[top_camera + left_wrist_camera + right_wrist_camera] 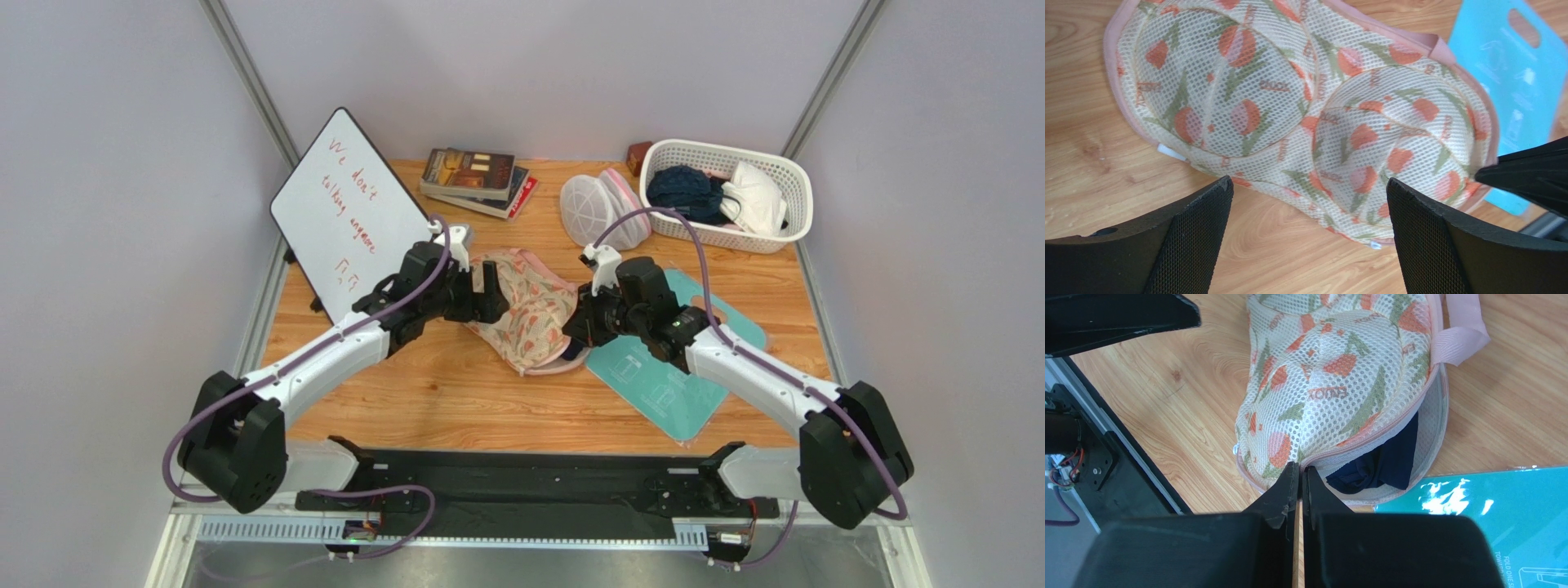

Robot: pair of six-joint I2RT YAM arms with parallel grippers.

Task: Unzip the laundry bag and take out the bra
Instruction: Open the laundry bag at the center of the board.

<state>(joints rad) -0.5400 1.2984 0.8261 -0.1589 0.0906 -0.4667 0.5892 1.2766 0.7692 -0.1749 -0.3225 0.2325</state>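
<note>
The laundry bag point(530, 312) is lying flat on the wooden table point(429, 392), its pink edge just touching a corner of the teal board point(675, 361). The right gripper point(1300, 471) is reaching in from over that board. Its fingers are pinched tight together at the bag's rim, where the gaping seam ends. I cannot tell whether a zipper pull is sitting between them. Dark navy cloth point(1382, 465), the bra I'm guessing, is poking out through the gap on the board's side. The left gripper point(1309, 187) is hanging over the bag on the side away from the board, fingers spread wide and holding nothing.

Nothing is pinning the bag, so a tug along the seam risks dragging the whole pouch across the wood instead of opening it. The thin pinch could slip off, or the slider could bite the mesh or the navy cloth.

The teal board is showing "FOLD ONE S", cut off at the edge of the right wrist view. The whiteboard point(356, 214), well beyond the bag from the teal board, is carrying red handwriting, seemingly "We don't talking anymore". A small word is repeating across the bag's print, and I can't make it out.
</note>
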